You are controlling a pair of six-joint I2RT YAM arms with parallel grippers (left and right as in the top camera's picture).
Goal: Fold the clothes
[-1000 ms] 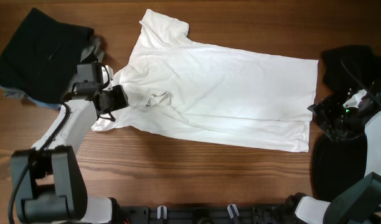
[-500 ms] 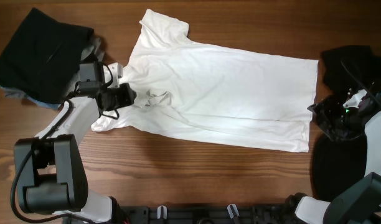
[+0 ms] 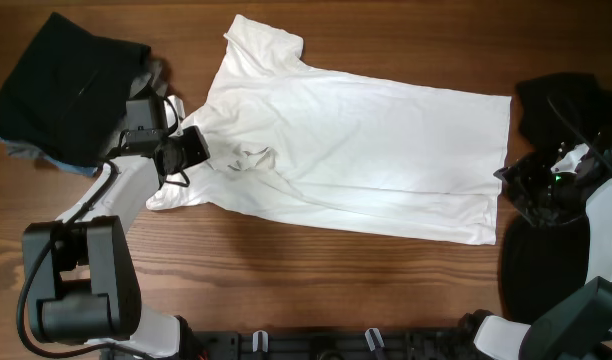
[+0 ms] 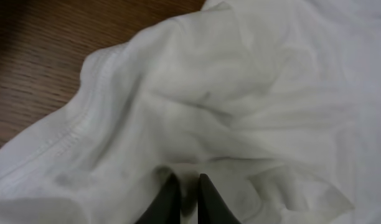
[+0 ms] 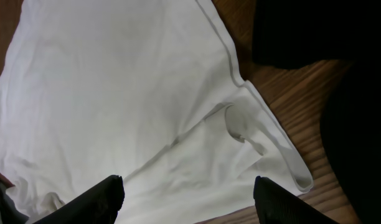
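Your left jaws hover empty over the white T-shirt [image 3: 356, 150] near its collar, almost closed. Your right jaws gape wide and empty over its hem.

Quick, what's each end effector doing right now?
Left end effector: closed, holding nothing.
Right end effector: open, holding nothing.

One white T-shirt [image 3: 366, 150]; three black garments [image 3: 66, 85] [image 3: 566, 100] [image 3: 541, 275]; two arms [image 3: 121, 185] [image 3: 606, 215].
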